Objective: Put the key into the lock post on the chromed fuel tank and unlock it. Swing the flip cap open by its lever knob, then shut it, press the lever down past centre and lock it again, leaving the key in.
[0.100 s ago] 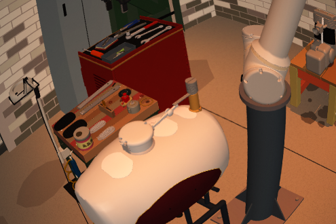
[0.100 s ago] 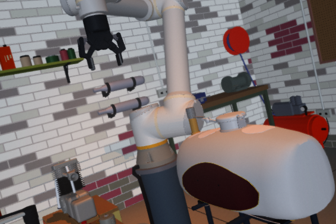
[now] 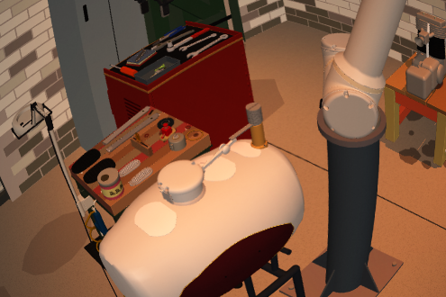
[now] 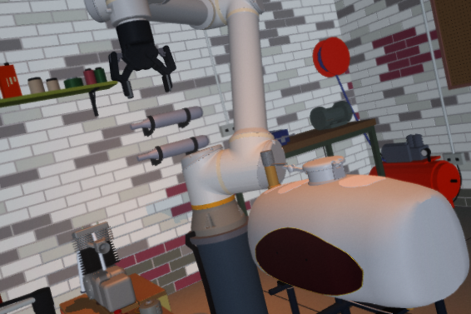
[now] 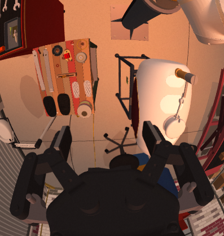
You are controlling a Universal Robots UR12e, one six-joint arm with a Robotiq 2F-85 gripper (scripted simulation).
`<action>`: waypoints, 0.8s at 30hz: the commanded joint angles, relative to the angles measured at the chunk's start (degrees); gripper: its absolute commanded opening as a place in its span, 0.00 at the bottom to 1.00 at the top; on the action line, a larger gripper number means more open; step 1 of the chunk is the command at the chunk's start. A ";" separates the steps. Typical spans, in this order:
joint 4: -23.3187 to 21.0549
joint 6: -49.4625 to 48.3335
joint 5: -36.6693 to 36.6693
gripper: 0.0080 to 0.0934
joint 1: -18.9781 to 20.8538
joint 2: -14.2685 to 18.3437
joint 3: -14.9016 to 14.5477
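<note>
The chromed fuel tank [image 3: 201,216] [image 4: 353,231] [image 5: 163,98] sits on a dark stand far below my gripper [image 4: 146,81] [image 5: 106,135]. My gripper is open and empty, high above the floor. On the tank's top stands the flip cap [image 3: 181,182] [image 4: 320,169] [image 5: 173,127], shut. A thin lever [image 3: 219,155] [image 5: 181,98] runs from it toward the lock post [image 3: 256,128] [image 4: 269,169] [image 5: 184,75], a brass column with a grey top. I cannot make out the key.
The red tool cabinet [image 3: 178,85] stands behind the tank, wrenches on top. A wooden parts tray [image 3: 138,157] [image 5: 64,82] lies beside the tank. The arm's dark pedestal [image 3: 352,211] rises to the tank's right. A lamp [image 3: 29,119] stands left.
</note>
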 commanded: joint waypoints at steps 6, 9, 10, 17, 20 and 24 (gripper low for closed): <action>-0.02 0.00 0.00 1.00 0.00 -0.01 -0.08; -0.03 0.00 0.00 1.00 0.00 -0.01 -0.08; -0.03 0.00 0.00 1.00 0.00 -0.01 -0.08; -0.03 0.00 0.00 0.95 0.00 -0.01 -0.09; -0.03 0.00 0.00 0.88 0.00 -0.01 -0.09; -0.03 0.00 0.00 0.79 0.00 -0.01 -0.09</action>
